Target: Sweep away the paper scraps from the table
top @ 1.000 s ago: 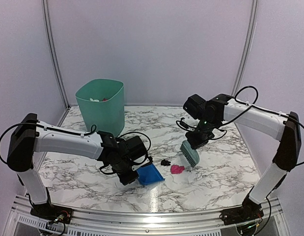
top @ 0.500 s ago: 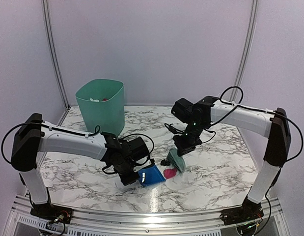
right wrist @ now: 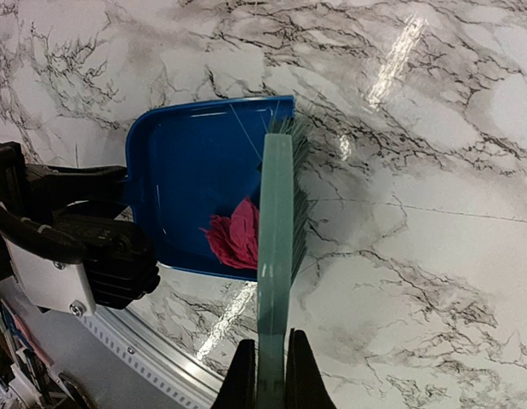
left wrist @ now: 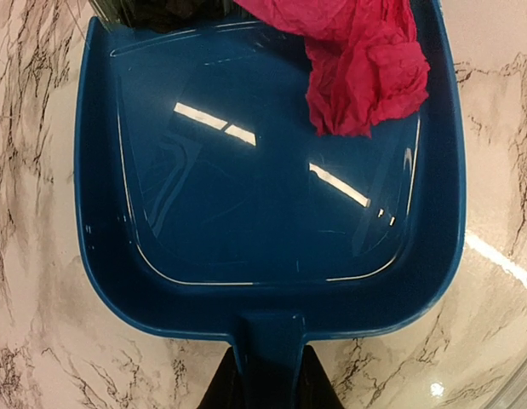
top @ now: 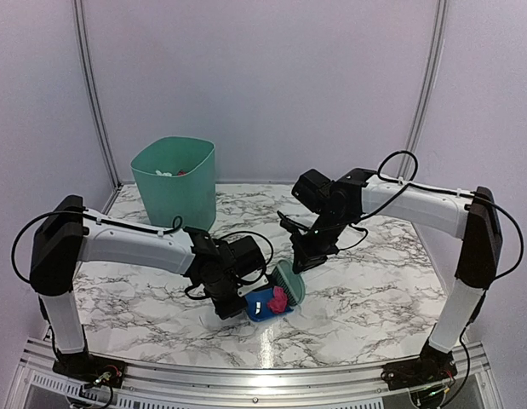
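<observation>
Scene: two white-and-black robot arms meet low over a glossy, white marble-pattern table (top: pixel 374 290) veined in dark grey.
Left gripper: the left gripper (left wrist: pixel 265 388) is clamped on the short handle of a blue plastic dustpan (left wrist: pixel 246 213). The pan lies on the table near its front edge, open mouth pointing away from the wrist.
Right gripper: the right gripper (right wrist: pixel 272 379) is clenched around the handle of a mint-green hand brush (right wrist: pixel 276 213). The brush head stands across the dustpan's open mouth.
Paper: a crumpled magenta paper scrap (left wrist: pixel 365 60) sits inside the dustpan. In the left wrist view it is in the far right corner by the mouth. In the right wrist view it is pressed up against the brush.
Pan floor: otherwise bare blue, streaked with reflected light.
Background: a teal plastic waste bin (top: pixel 174 183) stands at the table's far left corner, well apart from the dustpan.
Foreground: a metal rail (top: pixel 246 375) runs along the near edge, between the two arm bases.
</observation>
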Robot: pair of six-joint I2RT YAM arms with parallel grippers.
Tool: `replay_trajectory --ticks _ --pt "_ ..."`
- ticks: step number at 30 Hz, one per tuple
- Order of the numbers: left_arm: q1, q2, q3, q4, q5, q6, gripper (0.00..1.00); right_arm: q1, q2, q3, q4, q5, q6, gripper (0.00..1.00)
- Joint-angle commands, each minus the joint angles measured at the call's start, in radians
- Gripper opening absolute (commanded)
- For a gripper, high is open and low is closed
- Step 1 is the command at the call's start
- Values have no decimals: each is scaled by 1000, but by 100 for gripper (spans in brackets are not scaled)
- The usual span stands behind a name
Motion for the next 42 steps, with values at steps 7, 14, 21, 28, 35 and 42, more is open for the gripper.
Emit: replay_trajectory --ticks 7,14,21,28,35,42 --pt "12 -13 -16 28 18 -6 0 19 -39 13 51 -134 34 0" --pt "17 -49 -54 65 27 -19 0 18 -69 21 14 -115 23 0" --pt "19 -107 -155 129 33 -26 0 -3 -93 106 -54 -106 9 0" --pt "25 -140 -200 190 28 -51 0 -55 -165 86 -108 -135 -35 0" --pt "27 -149 -188 252 49 -73 0 -29 -184 -45 4 -257 -20 0" --pt "65 -257 -237 341 82 -154 0 -27 -216 -110 1 -217 -10 0"
